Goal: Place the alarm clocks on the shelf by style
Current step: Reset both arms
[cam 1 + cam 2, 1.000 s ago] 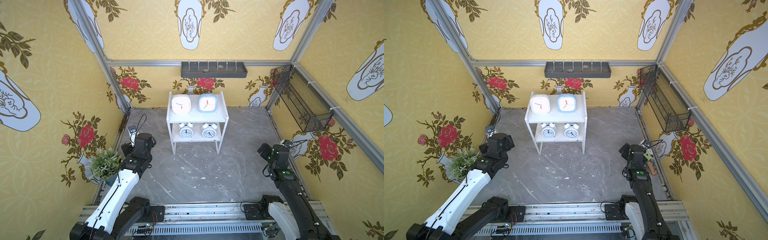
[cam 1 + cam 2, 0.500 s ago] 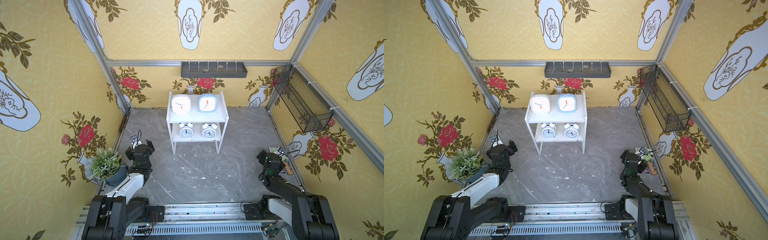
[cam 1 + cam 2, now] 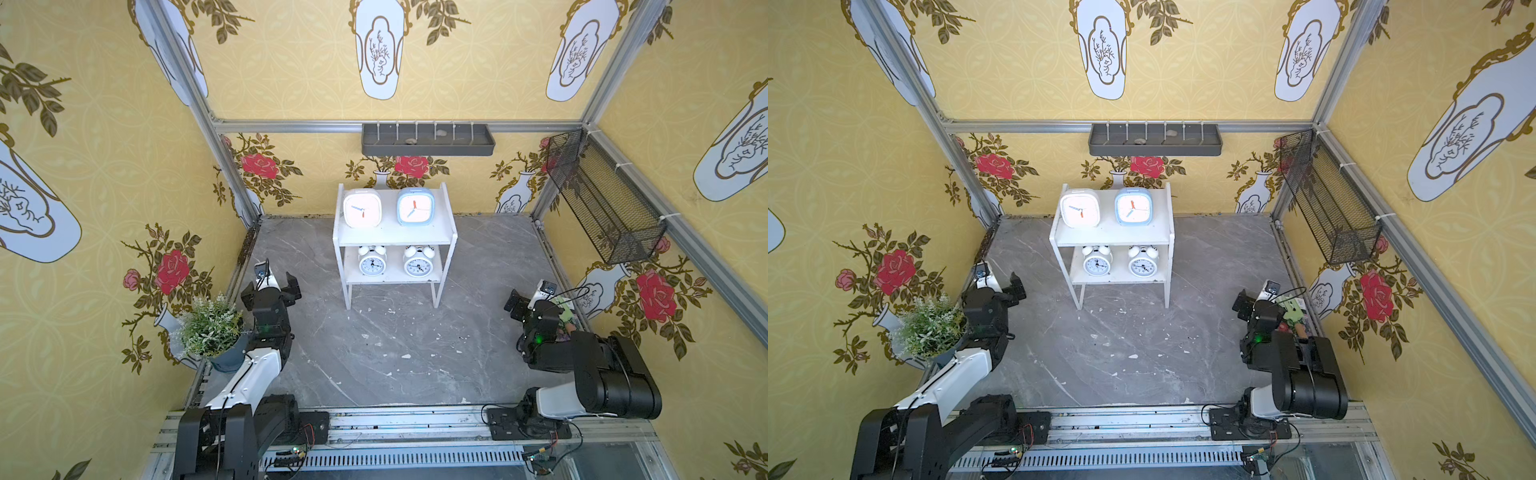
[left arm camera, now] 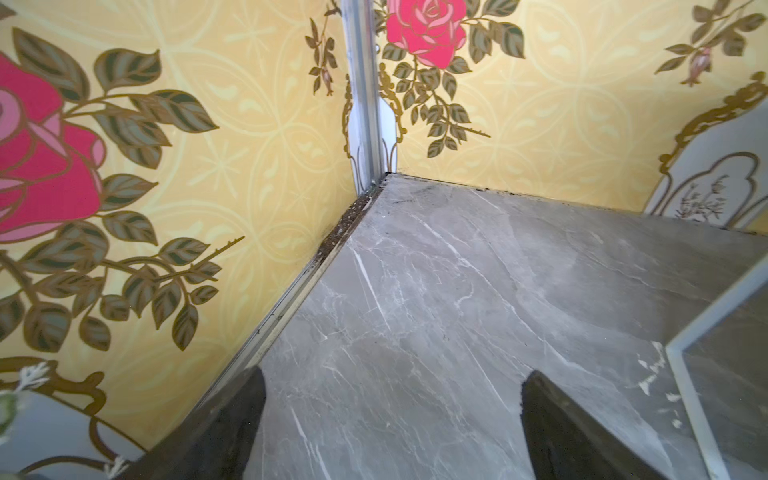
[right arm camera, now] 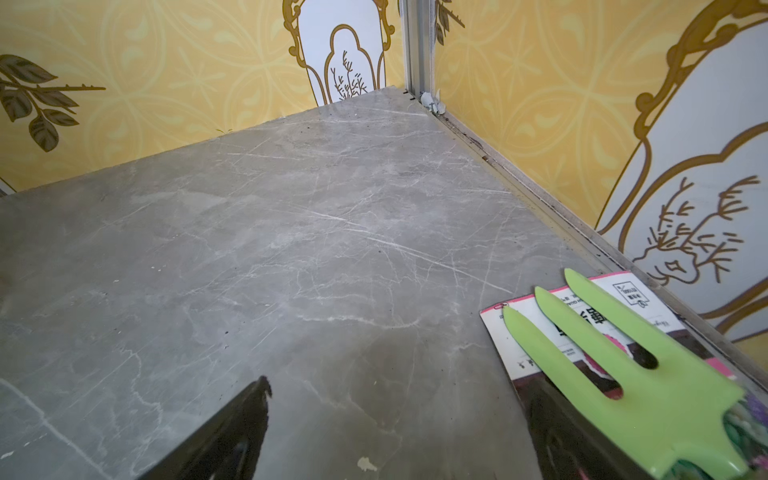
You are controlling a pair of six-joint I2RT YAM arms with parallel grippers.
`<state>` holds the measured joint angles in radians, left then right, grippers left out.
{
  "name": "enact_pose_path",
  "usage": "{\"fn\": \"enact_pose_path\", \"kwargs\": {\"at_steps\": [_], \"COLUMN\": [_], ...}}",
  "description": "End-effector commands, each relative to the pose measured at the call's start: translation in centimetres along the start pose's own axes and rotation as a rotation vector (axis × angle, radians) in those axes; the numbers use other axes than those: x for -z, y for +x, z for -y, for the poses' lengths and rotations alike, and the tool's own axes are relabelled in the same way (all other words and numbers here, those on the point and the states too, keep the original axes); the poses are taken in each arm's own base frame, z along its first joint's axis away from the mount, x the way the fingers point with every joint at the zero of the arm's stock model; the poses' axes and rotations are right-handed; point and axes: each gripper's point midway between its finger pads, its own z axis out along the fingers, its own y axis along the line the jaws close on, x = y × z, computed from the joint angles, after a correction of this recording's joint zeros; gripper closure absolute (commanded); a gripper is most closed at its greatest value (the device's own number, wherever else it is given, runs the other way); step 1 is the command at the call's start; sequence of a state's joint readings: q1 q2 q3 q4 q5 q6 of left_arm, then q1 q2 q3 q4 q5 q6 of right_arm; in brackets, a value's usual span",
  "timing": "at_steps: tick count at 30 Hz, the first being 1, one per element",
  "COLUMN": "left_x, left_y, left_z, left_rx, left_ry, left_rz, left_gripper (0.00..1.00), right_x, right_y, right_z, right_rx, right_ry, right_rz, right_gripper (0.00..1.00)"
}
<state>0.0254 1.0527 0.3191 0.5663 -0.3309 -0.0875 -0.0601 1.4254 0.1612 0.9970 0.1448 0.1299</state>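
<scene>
Marble top (image 5: 332, 249); fork (image 5: 681, 415) rt-wrist, not L

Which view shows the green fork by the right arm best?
Right wrist view: the fork lies clear, three prongs on a packet. Both top views catch a small bit beside the right arm; left wrist view shows none.

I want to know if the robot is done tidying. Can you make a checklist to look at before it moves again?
1. White square clock and blue square clock together on the top level of the shelf: ok.
2. Bell clock and second bell clock together on the lower level: ok.
3. All four clocks upright: ok.
4. Left gripper open, nothing between its jaws: ok.
5. Right gripper open, nothing between its jaws: ok.
6. Both grippers well away from the shelf: ok.
</scene>
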Motion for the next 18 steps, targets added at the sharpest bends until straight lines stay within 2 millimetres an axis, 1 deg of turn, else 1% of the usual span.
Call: {"fn": "enact_pose_path", "kwargs": {"at_steps": [1, 3, 4, 5, 7, 9, 14, 18], "left_x": [0.1, -0.1, -0.3, -0.5, -0.8, -0.5, -0.6, -0.1], "left_y": [2.7, 2.8, 3.5, 4.2, 4.4, 5.3, 5.2, 4.9], "left_z": [0.4, 0.8, 1.0, 1.6, 2.8, 4.0, 4.1, 3.7], "left_rx": [-0.014, -0.021, -0.029, -0.041, -0.067, -0.094, -0.098, -0.113], "left_ry": [0.026, 0.050, 0.059, 0.089, 0.148, 0.221, 0.215, 0.162], "left_rz": [-0.051, -0.007, -0.020, -0.031, -0.013, -0.029, -0.015, 0.019], "left_gripper": [0.01, 0.01, 0.01, 0.01, 0.01, 0.01, 0.01, 0.01], "right_x": [0.1, 0.1, 0.1, 0.1, 0.1, 0.1, 0.1, 0.1], "right_y": [-1.4, -1.4, -1.4, -1.4, -1.3, -1.3, -1.3, -1.3], "right_z": [-0.4, -0.4, -0.4, -0.4, -0.4, -0.4, -0.4, -0.4], "right_rx": [0.010, 0.011, 0.010, 0.011, 0.012, 0.012, 0.012, 0.012], "right_ry": [-0.017, -0.017, -0.015, -0.015, -0.015, -0.015, -0.015, -0.016], "right_rz": [0.059, 0.061, 0.059, 0.060, 0.059, 0.058, 0.059, 0.057], "right_gripper": [0.02, 0.02, 0.02, 0.02, 0.02, 0.02, 0.02, 0.02]}}
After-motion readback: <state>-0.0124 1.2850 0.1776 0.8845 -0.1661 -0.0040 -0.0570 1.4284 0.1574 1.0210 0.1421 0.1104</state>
